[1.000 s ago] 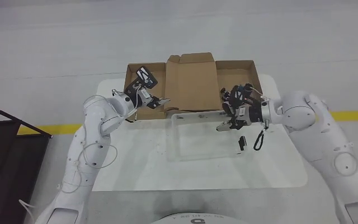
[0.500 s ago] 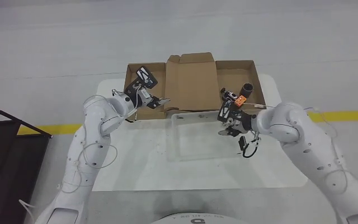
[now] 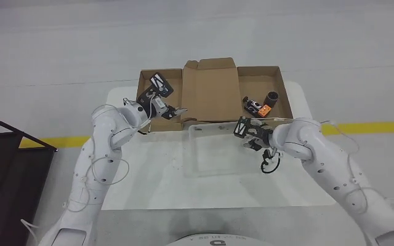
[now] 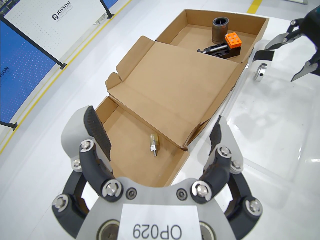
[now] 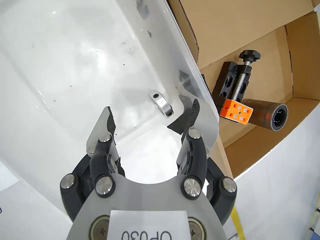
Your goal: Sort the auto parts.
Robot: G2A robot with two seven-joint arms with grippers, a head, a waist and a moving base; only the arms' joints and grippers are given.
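An open cardboard box [image 3: 212, 86] lies at the table's far edge. Its right compartment holds a black clamp with an orange block [image 3: 257, 107] [image 5: 235, 88] and a dark cylinder [image 3: 271, 97] [image 5: 267, 113]. Its left compartment holds a small silver bolt [image 4: 154, 144]. In front of the box sits a clear tray [image 3: 215, 154] with a silver collar ring [image 5: 160, 103] [image 4: 260, 72] in its far right corner. My right gripper [image 3: 246, 132] [image 5: 151, 111] hangs open just above that ring, holding nothing. My left gripper [image 3: 178, 112] [image 4: 153, 117] is open over the left compartment's near edge.
The box's lid [image 4: 175, 81] lies flat between the two compartments. The white table [image 3: 148, 178] is bare to the left of the tray and in front of it. A black cable [image 3: 268, 163] hangs from the right arm by the tray's right edge.
The right gripper has drawn back from over the box's right compartment to the tray's far right corner, uncovering the clamp and the cylinder. The left arm has kept still.
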